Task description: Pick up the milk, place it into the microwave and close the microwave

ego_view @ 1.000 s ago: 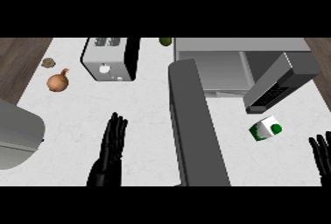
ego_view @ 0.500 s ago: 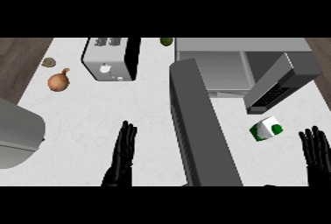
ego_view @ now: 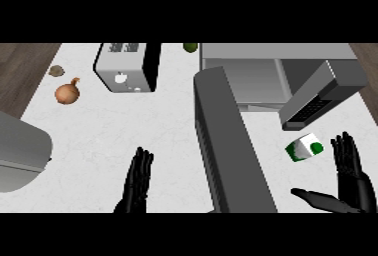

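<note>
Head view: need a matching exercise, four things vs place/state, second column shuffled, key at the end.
Things:
1. milk
2. onion
3. toaster
4. microwave door

Place or state:
A. open, swung out across the middle of the counter
B. brown, near the counter's left edge
C. white and green, just left of the right hand
D. at the far edge, left of the microwave

Pairs: 1-C, 2-B, 3-D, 4-A
</note>
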You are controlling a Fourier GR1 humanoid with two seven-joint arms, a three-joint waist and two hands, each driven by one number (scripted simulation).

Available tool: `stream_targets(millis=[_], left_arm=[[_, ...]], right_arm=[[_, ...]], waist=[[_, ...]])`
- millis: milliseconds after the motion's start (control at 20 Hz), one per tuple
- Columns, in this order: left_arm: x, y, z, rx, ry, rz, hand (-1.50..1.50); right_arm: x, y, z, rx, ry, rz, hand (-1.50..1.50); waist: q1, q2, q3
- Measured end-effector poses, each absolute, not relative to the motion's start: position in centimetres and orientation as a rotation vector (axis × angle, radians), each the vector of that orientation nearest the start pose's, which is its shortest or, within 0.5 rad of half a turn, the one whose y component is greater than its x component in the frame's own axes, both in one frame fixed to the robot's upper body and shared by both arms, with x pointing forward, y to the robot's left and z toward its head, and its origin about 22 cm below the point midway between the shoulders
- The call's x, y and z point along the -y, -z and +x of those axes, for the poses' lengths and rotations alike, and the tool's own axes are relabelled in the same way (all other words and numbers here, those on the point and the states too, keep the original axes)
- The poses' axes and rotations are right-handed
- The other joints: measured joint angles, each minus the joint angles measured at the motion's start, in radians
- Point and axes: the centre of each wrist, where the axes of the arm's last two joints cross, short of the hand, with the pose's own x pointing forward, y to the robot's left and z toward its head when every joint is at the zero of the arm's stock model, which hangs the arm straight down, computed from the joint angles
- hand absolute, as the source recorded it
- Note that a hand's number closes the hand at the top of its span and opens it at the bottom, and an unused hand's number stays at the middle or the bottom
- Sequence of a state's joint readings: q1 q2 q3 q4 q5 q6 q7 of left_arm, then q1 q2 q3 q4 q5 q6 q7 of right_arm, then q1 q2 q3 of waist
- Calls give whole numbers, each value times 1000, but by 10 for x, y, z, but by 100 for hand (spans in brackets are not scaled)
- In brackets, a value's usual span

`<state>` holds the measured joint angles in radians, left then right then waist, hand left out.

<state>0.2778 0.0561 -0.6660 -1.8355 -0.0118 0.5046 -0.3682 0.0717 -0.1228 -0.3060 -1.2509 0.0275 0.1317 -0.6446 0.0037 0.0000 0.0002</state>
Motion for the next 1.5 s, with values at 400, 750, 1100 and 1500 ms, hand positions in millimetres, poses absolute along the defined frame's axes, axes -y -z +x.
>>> stream_targets(millis=[400, 750, 1100, 1500], left_arm=[[-140, -13, 125, 1901, -77, -109, -150], [-172, -11, 124, 1894, -83, -107, -150], [-183, -15, 120, 1899, -82, -108, -150], [-195, -14, 116, 1909, -70, -120, -150]], right_arm=[[350, 110, 218, 1814, 15, -350, -150], [364, 126, 236, 1807, 26, -408, 150], [373, 128, 246, 1782, 47, -469, 150], [369, 126, 257, 1751, -85, -489, 150]], waist=[[5, 1, 0], [10, 3, 1], [19, 4, 0], [28, 1, -7]])
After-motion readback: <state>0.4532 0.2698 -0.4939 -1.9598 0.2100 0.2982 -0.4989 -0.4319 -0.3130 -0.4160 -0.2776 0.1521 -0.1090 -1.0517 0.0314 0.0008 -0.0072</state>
